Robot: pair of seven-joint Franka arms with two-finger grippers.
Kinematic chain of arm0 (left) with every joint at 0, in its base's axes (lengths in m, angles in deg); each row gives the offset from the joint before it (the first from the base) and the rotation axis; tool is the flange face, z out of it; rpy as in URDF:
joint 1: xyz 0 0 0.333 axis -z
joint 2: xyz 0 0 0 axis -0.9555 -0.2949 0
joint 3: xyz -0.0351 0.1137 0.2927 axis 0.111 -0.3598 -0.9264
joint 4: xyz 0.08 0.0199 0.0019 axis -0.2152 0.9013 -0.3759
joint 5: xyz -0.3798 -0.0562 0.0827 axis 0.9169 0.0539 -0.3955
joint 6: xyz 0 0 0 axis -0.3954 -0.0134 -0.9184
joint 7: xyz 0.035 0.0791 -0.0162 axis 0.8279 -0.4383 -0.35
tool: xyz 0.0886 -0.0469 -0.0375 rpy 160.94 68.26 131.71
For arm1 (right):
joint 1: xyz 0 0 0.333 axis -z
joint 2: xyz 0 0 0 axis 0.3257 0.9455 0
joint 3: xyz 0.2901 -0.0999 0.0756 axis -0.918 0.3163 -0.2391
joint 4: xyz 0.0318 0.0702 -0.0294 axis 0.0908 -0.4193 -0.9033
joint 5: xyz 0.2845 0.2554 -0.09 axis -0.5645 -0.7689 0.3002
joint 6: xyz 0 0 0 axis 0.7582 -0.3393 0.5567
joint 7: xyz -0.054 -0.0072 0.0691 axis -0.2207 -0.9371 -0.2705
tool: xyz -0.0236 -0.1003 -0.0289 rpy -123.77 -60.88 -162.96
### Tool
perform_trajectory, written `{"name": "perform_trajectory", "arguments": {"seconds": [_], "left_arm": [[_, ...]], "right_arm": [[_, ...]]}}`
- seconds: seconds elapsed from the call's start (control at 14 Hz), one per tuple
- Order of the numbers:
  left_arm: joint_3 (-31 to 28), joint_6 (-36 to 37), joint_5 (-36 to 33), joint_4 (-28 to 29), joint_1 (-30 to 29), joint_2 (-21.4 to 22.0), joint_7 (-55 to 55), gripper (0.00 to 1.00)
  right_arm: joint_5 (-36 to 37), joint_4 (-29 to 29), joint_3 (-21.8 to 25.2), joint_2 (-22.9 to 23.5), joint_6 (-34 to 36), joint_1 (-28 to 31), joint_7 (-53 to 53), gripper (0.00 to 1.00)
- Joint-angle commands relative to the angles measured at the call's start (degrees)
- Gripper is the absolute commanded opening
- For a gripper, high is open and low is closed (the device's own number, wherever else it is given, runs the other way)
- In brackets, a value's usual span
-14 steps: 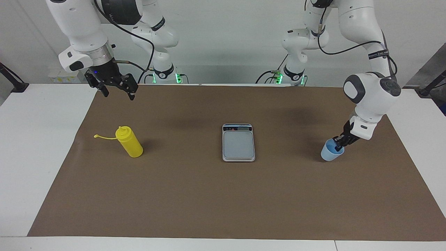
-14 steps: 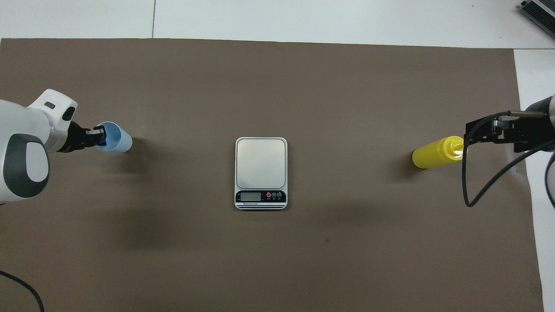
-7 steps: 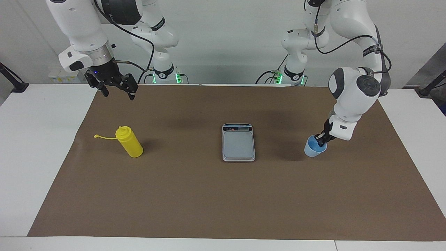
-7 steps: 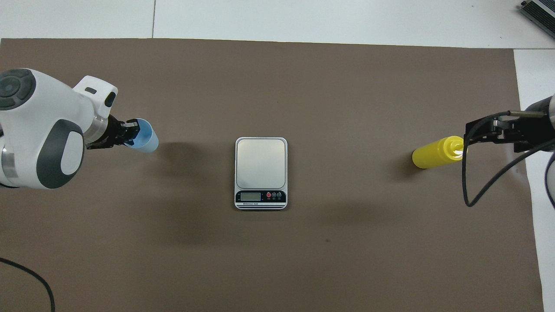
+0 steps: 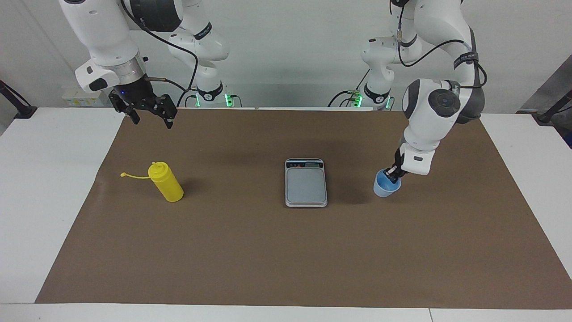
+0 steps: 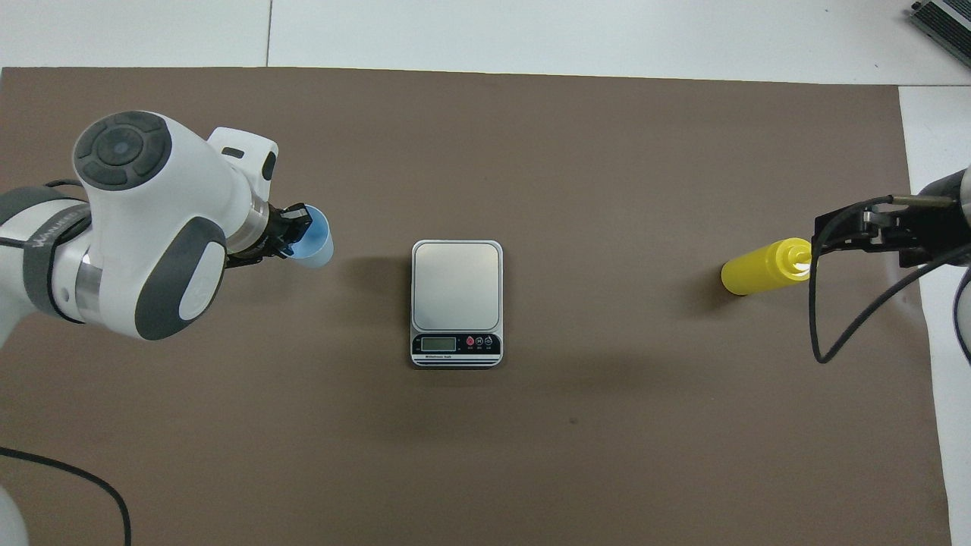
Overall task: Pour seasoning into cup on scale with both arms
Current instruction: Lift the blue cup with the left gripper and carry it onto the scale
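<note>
My left fingers (image 5: 393,175) pinch the rim of the small light-blue plastic cup (image 5: 384,188), low over the tabletop (image 5: 268,250). In the facing view it is at three o'clock of the flat silver-grey digital scale (image 5: 306,184), so I judge this the placing step. Next I centre the cup over the plate and lower it. My right fingers (image 5: 169,120), spread wide, wait in the air at eleven o'clock of the bright yellow plastic squeeze bottle (image 5: 166,182).

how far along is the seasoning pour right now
Done: the left gripper has the cup pinched by its rim. In hand: the cup hangs in the air beside the scale, not on it. Left: seat the cup, then the open right gripper, waiting above the mat, must fetch the seasoning and pour.
</note>
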Motion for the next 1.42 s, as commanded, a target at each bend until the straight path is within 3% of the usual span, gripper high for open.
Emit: {"name": "perform_trajectory", "arguments": {"seconds": [0.0, 0.36, 0.85, 1.35], "left_arm": [[3.81, 1.96, -1.57, -3.34, 0.27, -1.88, -7.25, 0.03], [9.01, -0.84, -1.40, -2.91, 0.27, -2.14, -14.82, 0.03], [12.26, -11.38, -1.22, 1.57, 0.36, -2.67, -19.58, 0.03], [13.32, -15.09, -1.66, 3.25, 1.06, -5.21, -21.16, 0.03]], "right_arm": [[-1.20, -2.20, -0.35, -1.57, 0.32, 2.23, -4.34, 1.00], [-1.28, -5.28, -0.35, -2.80, -0.73, 6.00, -15.59, 1.00], [-11.46, -16.26, -0.26, -6.93, -11.80, 14.61, -39.21, 1.00], [-23.59, -23.56, -0.17, -7.20, -17.43, 21.30, -60.76, 1.00]]}}
